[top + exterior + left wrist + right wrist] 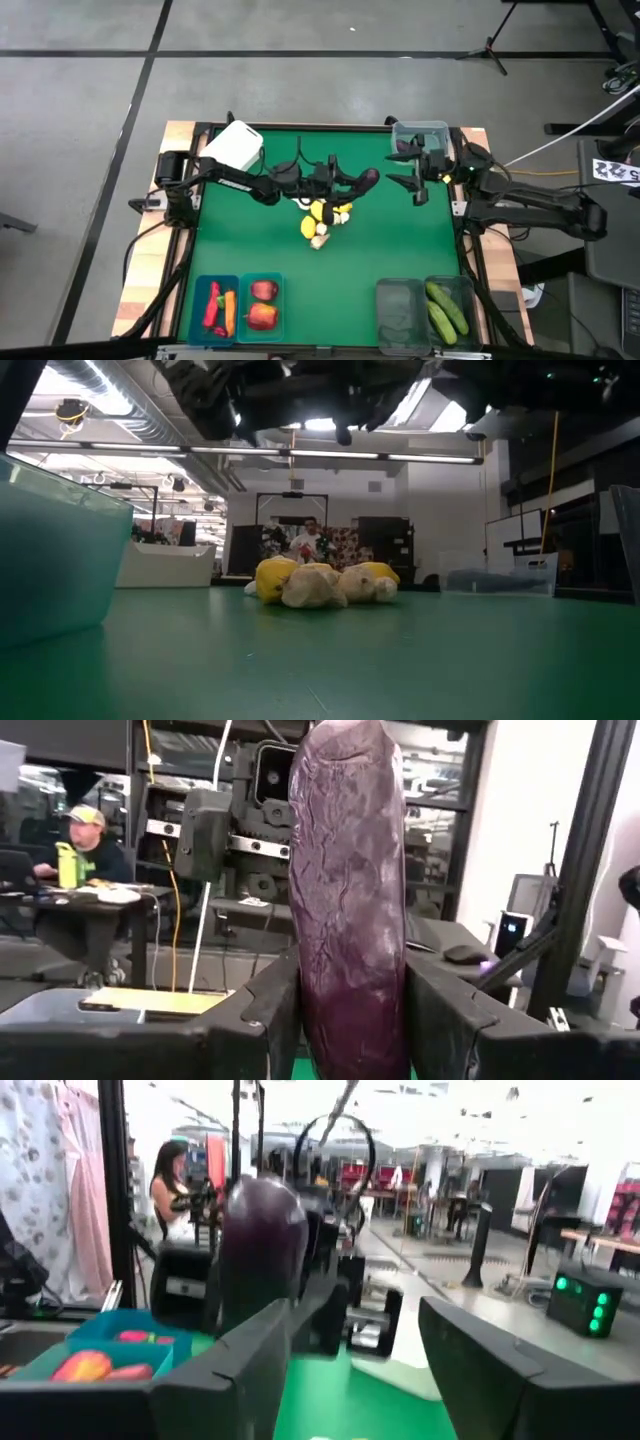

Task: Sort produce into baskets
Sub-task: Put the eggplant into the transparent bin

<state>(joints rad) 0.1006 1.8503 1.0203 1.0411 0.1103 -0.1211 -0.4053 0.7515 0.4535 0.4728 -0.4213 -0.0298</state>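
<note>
Green table mat (400, 250) in a busy lab, no readable writing anywhere, left gripper (368, 180) clamped tight on a purple eggplant (350, 890) held up mid-table above the lemon and garlic pile (322, 222), right gripper (412, 176) fingers spread apart, holding nothing, near the clear tub (420, 135).

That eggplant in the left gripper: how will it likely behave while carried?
The eggplant looks long and smooth, held roughly level near one end by the left gripper, so it may pivot or slip. It keeps its shape, so probably stiff. Set down, it would likely roll.
</note>
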